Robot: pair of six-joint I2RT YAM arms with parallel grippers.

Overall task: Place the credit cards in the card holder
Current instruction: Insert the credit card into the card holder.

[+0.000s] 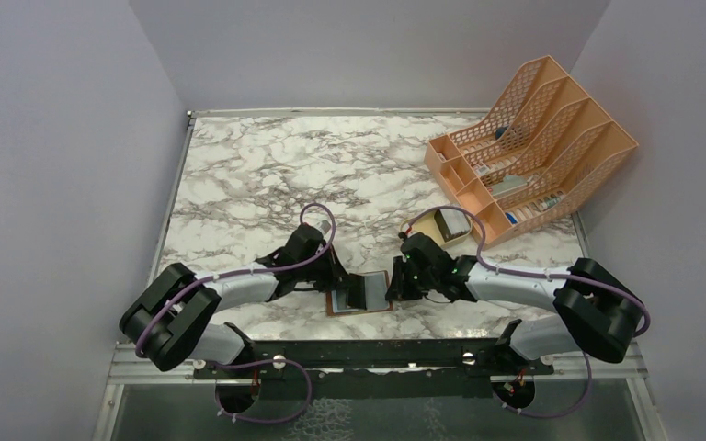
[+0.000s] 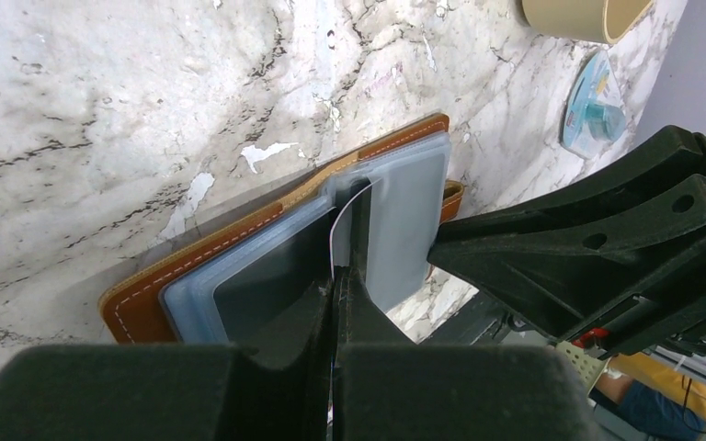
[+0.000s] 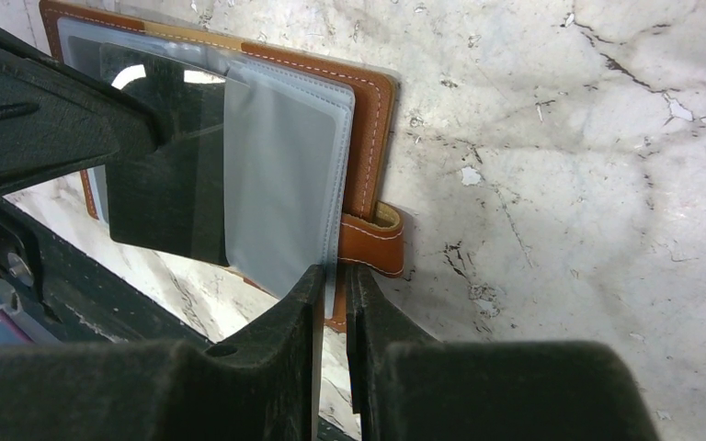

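1. Brown leather with white stitching formed the card holder, which lay open on the marble-patterned tabletop, close to its near edge and between the two arms.
2. The left gripper had its fingers pressed fully together on a thin sheet seen edge-on. From the right wrist view this looked to be the dark card, raised a little above the holder.
3. One side of that card lay under a greyish clear sleeve.
4. The right gripper was nearly closed, its fingers astride the free edge of that sleeve, just beside the holder's strap.
5. A tan tray and a blue-and-clear packet lay beyond the holder; the packet's print was too blurred to read.
6. An orange mesh file rack stood at the far right, and the labels on its contents were too small to read.
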